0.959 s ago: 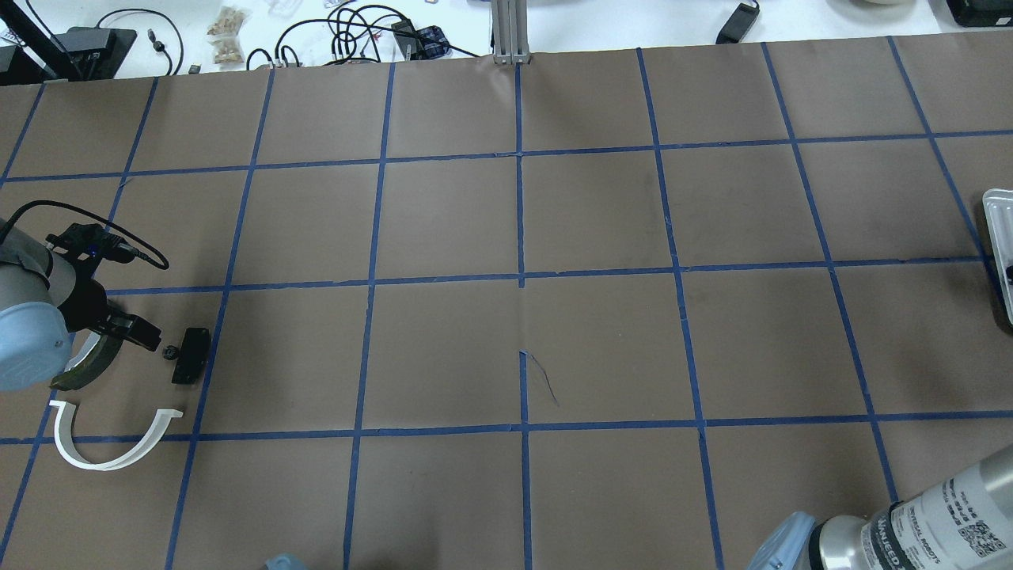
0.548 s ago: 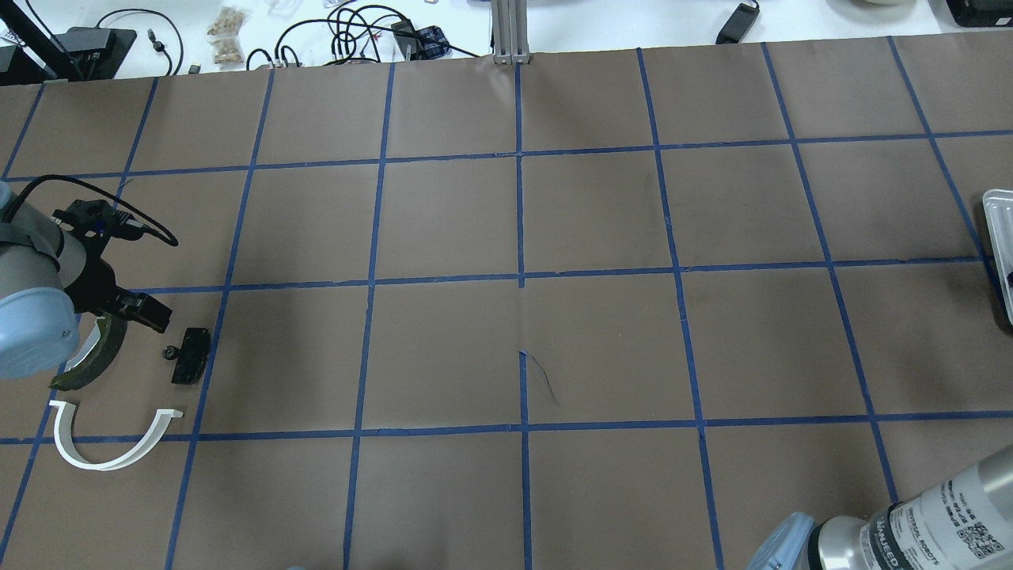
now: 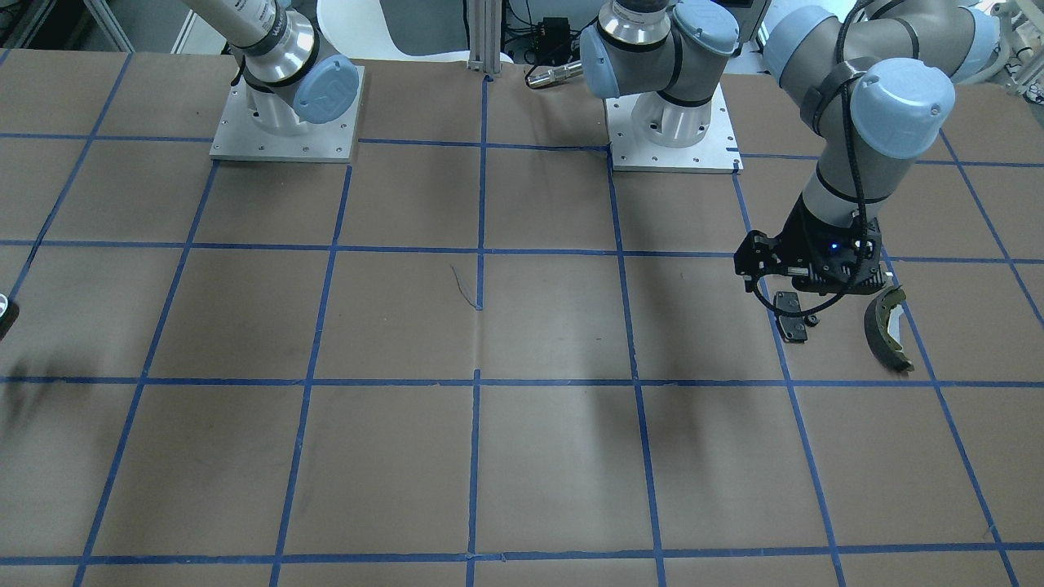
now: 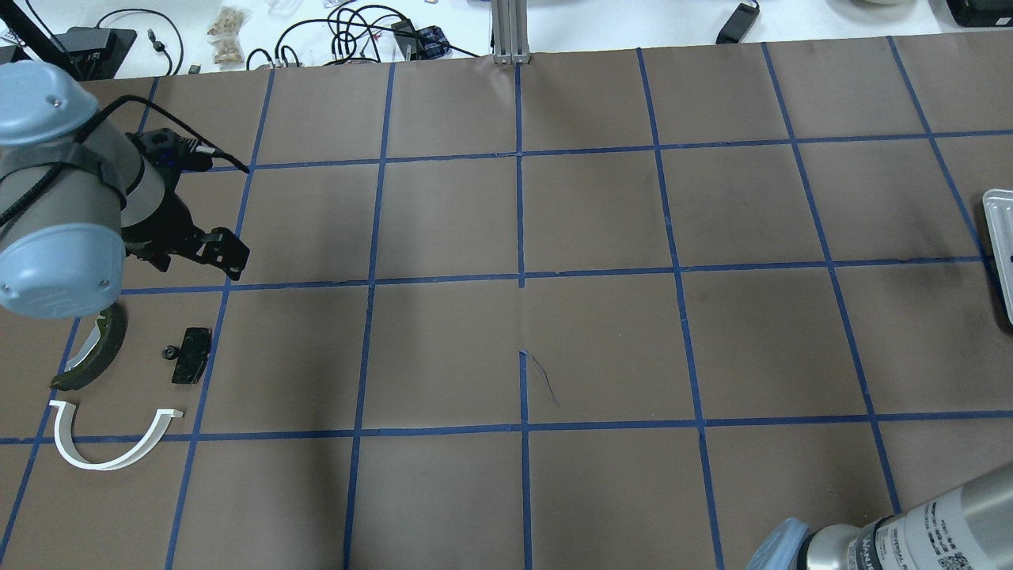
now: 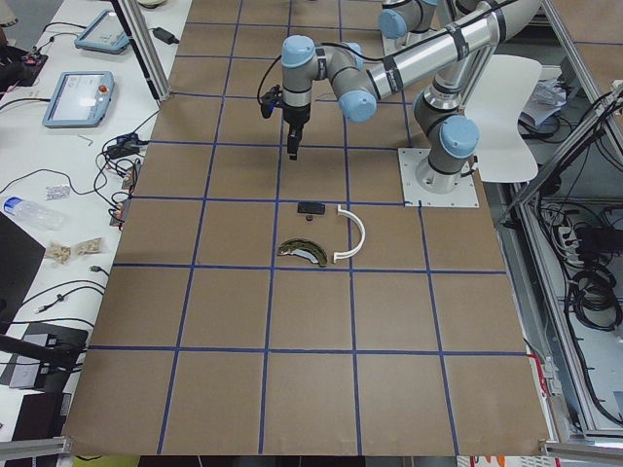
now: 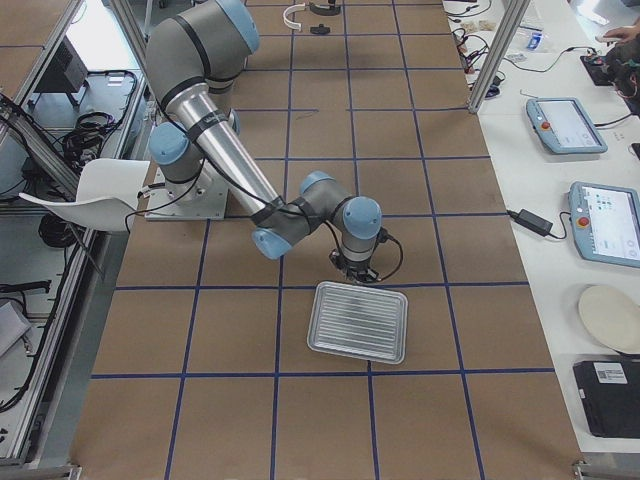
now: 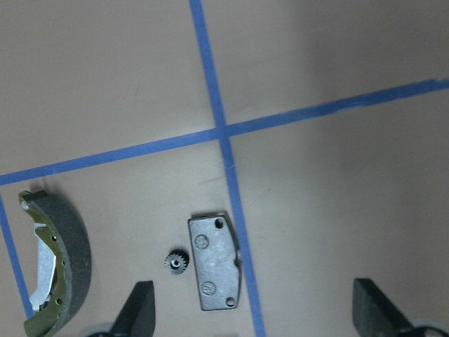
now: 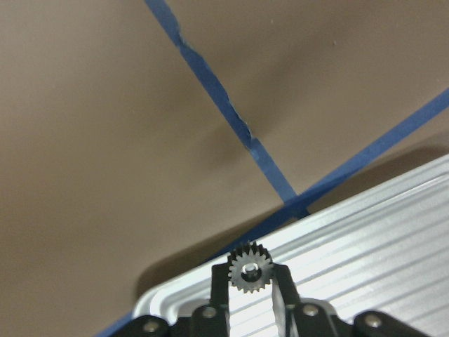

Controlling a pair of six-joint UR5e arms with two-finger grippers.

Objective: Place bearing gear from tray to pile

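Note:
My right gripper [image 8: 250, 281] is shut on a small dark bearing gear [image 8: 250, 267], held just over the corner of the ribbed metal tray [image 8: 365, 239]; that tray [image 6: 358, 320] lies below the right wrist. The pile lies at the table's left: a black pad [image 4: 191, 355], an olive brake shoe [image 4: 95, 352] and a white arc [image 4: 111, 443]. Another small gear [image 7: 177, 262] rests on the paper touching-close to the pad [image 7: 215, 262]. High above them hangs my left gripper [image 7: 256, 316], open and holding nothing.
Brown paper with a blue tape grid covers the table. Only a sliver of the tray [image 4: 999, 245] shows at the overhead view's right edge. Cables and small items lie on the white bench beyond the far edge. A metal post [image 4: 510, 32] stands at the far middle.
My left arm has risen and swung away from the pile toward the far side. The small gear stays beside the black pad. The right arm's elbow shifted slightly.

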